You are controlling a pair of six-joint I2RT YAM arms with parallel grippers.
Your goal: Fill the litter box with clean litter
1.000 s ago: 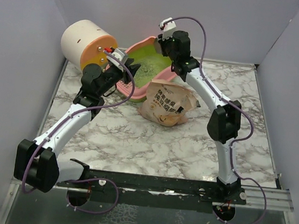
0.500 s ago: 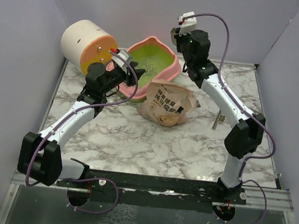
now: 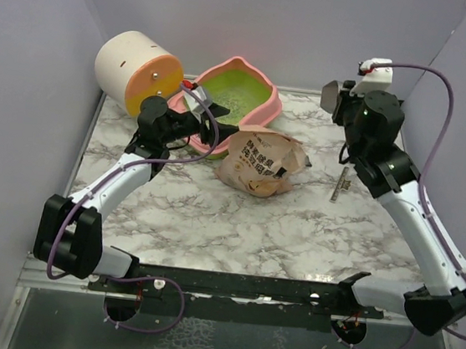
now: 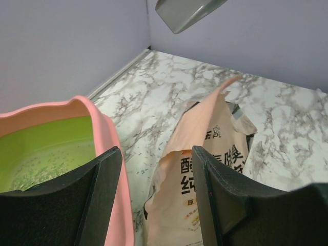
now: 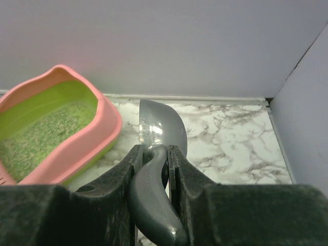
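Litter box: the pink plastic tray with a wavy rim and lime-green inside point(image 3: 264, 90) sits at the far edge of the marble bench point(image 3: 235, 225), left of centre, close to the back wall.
Clean litter: pale greenish-white granules point(image 3: 240, 99) lie in a thin, patchy layer on the green floor, and the green shows through. The wrist views point(image 4: 36, 169) point(image 5: 36, 133) show the same sparse spread.
Left pincer: the left pincer point(image 4: 159, 197) is raised over the near right side of the box with its black fingers point(image 4: 102, 200) partly open and nothing clamped. The pink wall runs just beside the left finger; I cannot tell if they touch.
Right pincer: the right pincer point(image 5: 154, 169) is up in the air over the far right part of the bench, clamped on the curved handle of a grey scoop point(image 5: 159, 133). The bowl points toward the back wall, well apart from the box.
Bag: the tan text-printed litter bag point(image 3: 264, 161) lies slumped on the bench just beside the near right side of the box, its torn mouth point(image 4: 205, 118) gaping.
Cylinder: the cream cylinder with an orange end face point(image 3: 136, 67) lies on its side at the far left corner, with the orange face turned toward the box.
Specks: small dashes that look like stray grains point(image 4: 141, 164) dot the marble between the box and the bag.
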